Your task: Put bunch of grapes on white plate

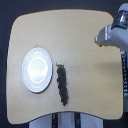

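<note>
The bunch of grapes [63, 85] lies on the wooden table as a long narrow dark cluster, just to the exterior view's right of the white plate [37, 70]. The plate is round and glossy and holds nothing. A small green leaf [59, 65] sits at the top end of the bunch. My gripper [100, 39] hangs over the table's upper right part, far from the grapes. It is blurred and I cannot make out its fingers.
The light wooden table [75, 35] has rounded corners and fills most of the view. The arm's grey and white body [117, 31] reaches in from the upper right corner. A dark strip [124, 75] runs along the table's right edge.
</note>
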You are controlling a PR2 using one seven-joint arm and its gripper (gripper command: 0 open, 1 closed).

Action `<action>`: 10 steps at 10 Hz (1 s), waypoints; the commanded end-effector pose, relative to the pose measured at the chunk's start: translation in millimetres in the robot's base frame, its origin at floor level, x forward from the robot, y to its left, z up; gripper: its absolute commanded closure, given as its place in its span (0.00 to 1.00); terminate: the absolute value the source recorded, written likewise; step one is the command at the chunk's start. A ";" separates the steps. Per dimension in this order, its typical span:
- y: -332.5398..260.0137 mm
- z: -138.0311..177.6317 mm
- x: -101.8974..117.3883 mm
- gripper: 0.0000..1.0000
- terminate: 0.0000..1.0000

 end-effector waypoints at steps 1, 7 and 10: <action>73.4 -19.5 -6.1 0.00 0.00; 176.6 -44.1 -30.6 0.00 0.00; 210.3 -53.0 -43.7 0.00 0.00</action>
